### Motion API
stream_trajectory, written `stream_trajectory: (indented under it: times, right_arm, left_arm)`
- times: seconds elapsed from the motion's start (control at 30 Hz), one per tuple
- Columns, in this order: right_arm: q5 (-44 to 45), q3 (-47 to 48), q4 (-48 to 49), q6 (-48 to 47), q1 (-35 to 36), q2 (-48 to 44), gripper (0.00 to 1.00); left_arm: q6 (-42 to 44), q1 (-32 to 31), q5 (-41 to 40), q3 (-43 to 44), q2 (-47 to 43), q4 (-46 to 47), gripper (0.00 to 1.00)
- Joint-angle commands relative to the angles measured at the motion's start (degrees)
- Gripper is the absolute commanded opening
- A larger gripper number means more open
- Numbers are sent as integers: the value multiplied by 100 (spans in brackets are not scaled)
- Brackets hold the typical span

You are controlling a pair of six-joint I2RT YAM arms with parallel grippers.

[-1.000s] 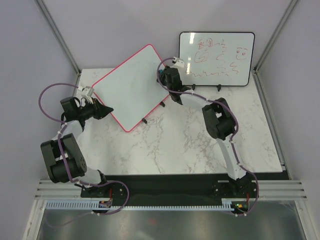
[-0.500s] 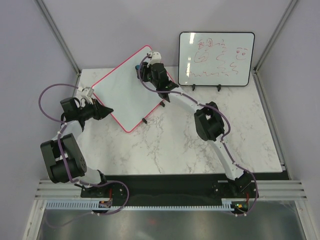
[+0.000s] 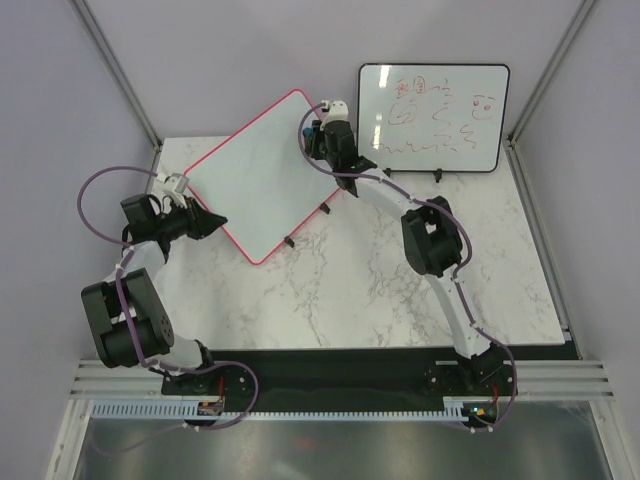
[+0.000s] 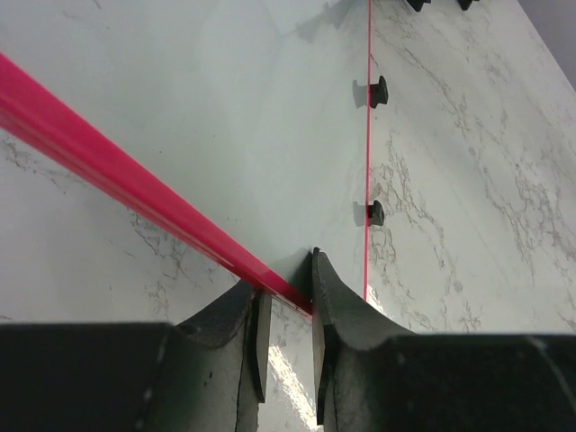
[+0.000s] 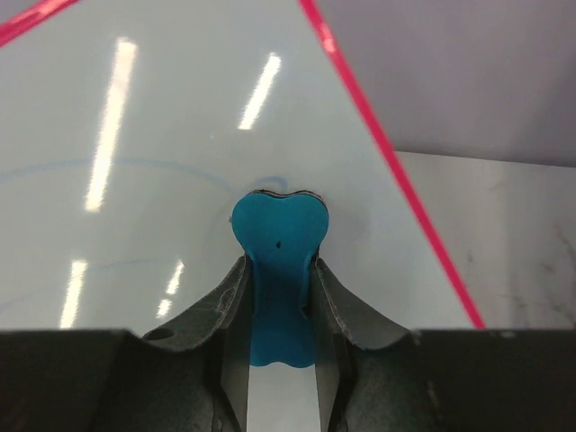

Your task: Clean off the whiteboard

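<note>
- Since half a second ago, the right gripper [image 3: 322, 140] has been shifted rightward along the far edge of the whiteboard [image 3: 262, 175], toward its upper right corner; the left gripper [image 3: 208, 220] is seen where it was.
- Two boards are shown: the whiteboard, pink-red framed, and a black-framed whiteboard [image 3: 433, 118] with red writing, stood upright at the back right.
- The whiteboard is set at an angle on the back left of the marble table [image 3: 400, 290]; two of its black feet [image 4: 377, 91] are seen along one edge in the left wrist view.
- Its surface is largely wiped white; faint blue lines [image 5: 135, 163] are left near the eraser.
- The left gripper's fingers are clamped on the board's frame.
- A blue eraser [image 5: 279, 229] is pinched between the right gripper's fingers and is pressed to the board.
</note>
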Motion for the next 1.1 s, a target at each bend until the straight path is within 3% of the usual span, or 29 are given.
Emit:
stream_trajectory:
  times: [0.0, 0.27, 0.6, 0.77, 1.07]
  right_arm:
    - [274, 161, -369, -384, -159, -15, 0]
    - [-156, 223, -422, -420, -19, 91, 0]
    - [-570, -601, -62, -1079, 1079, -383, 0]
    - [-438, -840, 140, -843, 887, -515, 0]
    - [37, -1305, 114, 98, -212, -480, 0]
  left_arm:
    - [1029, -1, -316, 123, -233, 233, 2]
    - [1152, -1, -351, 53, -295, 145, 2]
    - [1065, -10, -342, 123, -269, 145, 2]
    - [1064, -10, -333, 123, -277, 145, 2]
    - [1065, -10, -316, 123, -269, 153, 2]
